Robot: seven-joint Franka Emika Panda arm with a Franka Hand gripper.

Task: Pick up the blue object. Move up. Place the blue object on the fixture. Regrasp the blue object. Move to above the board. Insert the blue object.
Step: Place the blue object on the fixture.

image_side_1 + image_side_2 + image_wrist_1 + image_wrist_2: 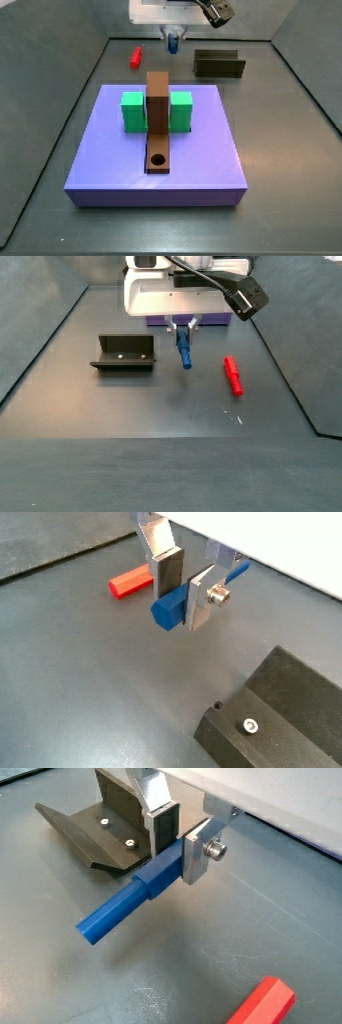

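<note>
The blue object [134,896] is gripped by the pincer [178,846], whose silver fingers [203,598] are closed on one end of it, so that most of its length juts out free to one side. In a side view the blue object [185,351] is seen hanging tilted under the pincer [183,326], above the grey floor and between the fixture [123,354] and the red peg [233,373]; its lower tip is clear of the floor.

The piece is judged light, stiff and smooth-sided. Held so near one end, it may be expected to pivot between the pads if it is knocked, which is probably why a regrasp is called for; a hold nearer the middle, across its flat sides, would be steadier.

The fixture [96,834] stands just beside the pincer, with its open trough unoccupied, and nothing is seen to lie between the two. The red peg [130,583] lies on the floor nearby, on the far side from the fixture, clear of that path. The board [158,146], with its green blocks [135,110] and brown bar [158,120], lies well apart.
</note>
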